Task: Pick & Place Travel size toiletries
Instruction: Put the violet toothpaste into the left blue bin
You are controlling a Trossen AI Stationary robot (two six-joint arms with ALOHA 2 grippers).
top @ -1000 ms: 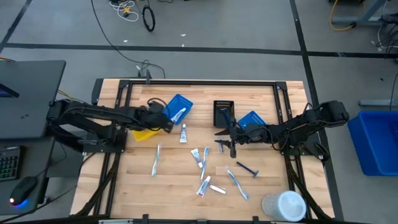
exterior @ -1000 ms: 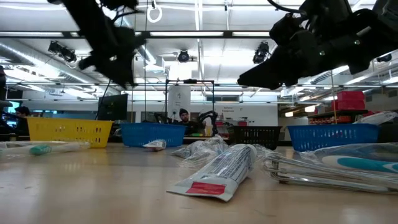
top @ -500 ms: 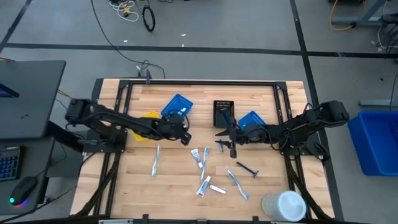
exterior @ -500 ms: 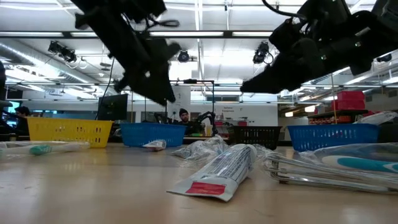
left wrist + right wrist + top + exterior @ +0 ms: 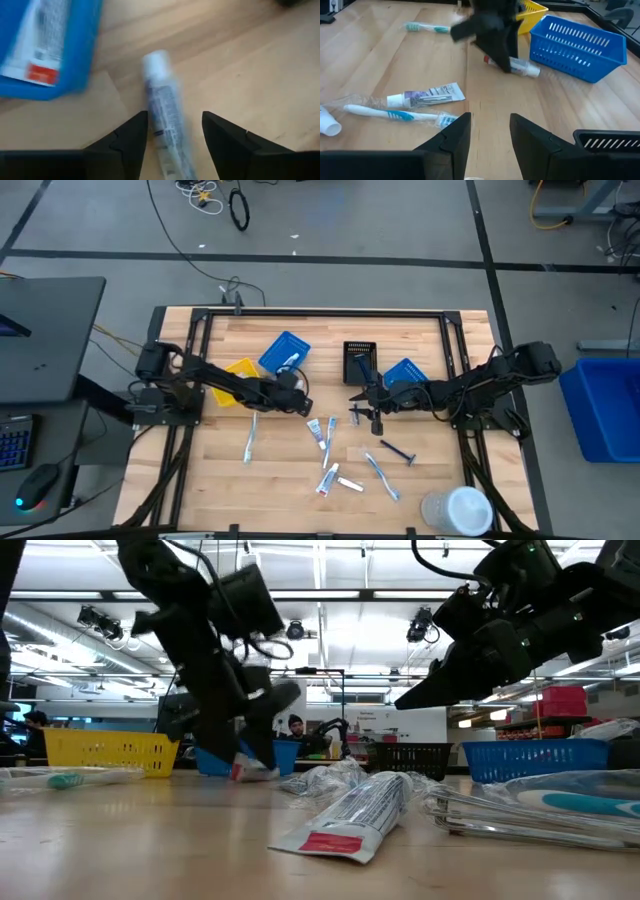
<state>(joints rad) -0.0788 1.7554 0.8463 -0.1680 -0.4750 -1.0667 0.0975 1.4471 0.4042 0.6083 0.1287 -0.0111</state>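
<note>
White and capped, a toothpaste tube (image 5: 164, 107) lies flat on the wooden worktop (image 5: 290, 470), its tail end between the spread fingers (image 5: 125, 145) of the left hand (image 5: 297, 402), which is low over it; whether the fingers touch it cannot be told. In the left wrist view the tube's long axis runs straight away from the hand, cap end farthest from the fingers. It lies just beside the blue basket (image 5: 283, 351), which holds another white tube with a red patch (image 5: 290, 361). A yellow basket (image 5: 236, 382) sits next to the blue one, partly under the left arm; its contents are hidden.

The right hand (image 5: 362, 402) hovers over the worktop's middle, fingers (image 5: 451, 137) apart and gripping nothing, between the black basket (image 5: 359, 358) and a second blue basket (image 5: 406, 373). The black basket holds a blue-handled razor; what the second blue one holds cannot be made out.

Nearer the front edge lie scattered items: a wrapped toothbrush (image 5: 251, 437), a tube beside a toothbrush (image 5: 320, 430), a small red-marked tube (image 5: 329, 478), another blue toothbrush (image 5: 381, 476) and a dark razor (image 5: 398, 451). A large white round lidded container (image 5: 457, 510) stands at the front right corner
</note>
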